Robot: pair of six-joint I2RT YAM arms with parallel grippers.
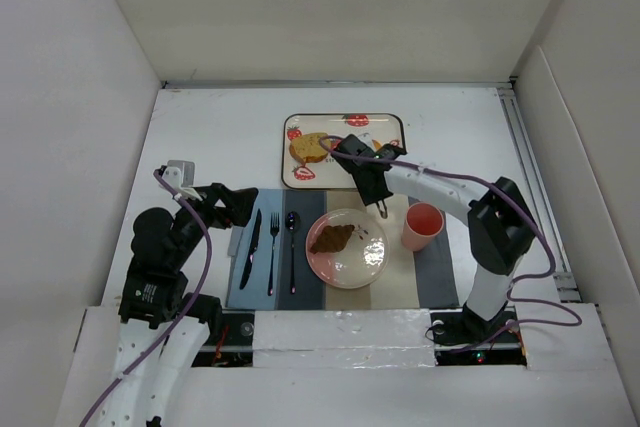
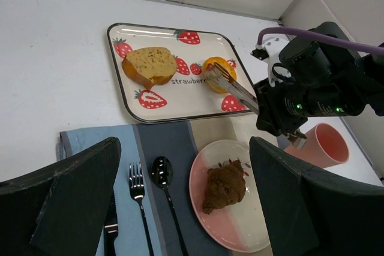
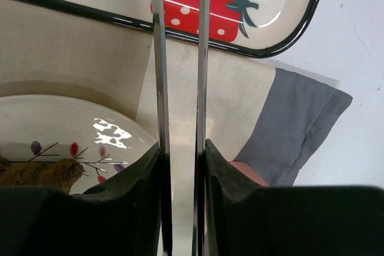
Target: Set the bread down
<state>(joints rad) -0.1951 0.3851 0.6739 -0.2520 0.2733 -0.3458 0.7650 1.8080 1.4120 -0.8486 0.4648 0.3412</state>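
A tan-yellow loaf slice (image 1: 310,147) (image 2: 149,64) and an orange glazed donut (image 2: 217,66) lie on the strawberry tray (image 1: 291,179) (image 2: 120,82). A dark brown wedge (image 1: 331,239) (image 2: 225,187) lies on the pink-and-white plate (image 1: 366,264) (image 2: 240,232). My right gripper (image 1: 372,183) (image 3: 180,166) is shut on metal tongs (image 2: 233,87) (image 3: 157,58), whose tips reach the donut; the donut is out of the right wrist view. My left gripper (image 1: 235,207) (image 2: 185,148) is open and empty above the placemat's left part.
A pink cup (image 1: 423,225) (image 2: 325,145) stands right of the plate. A knife (image 1: 250,247), fork (image 1: 273,249) and spoon (image 1: 292,247) lie on the striped placemat (image 1: 440,277). White walls enclose the table.
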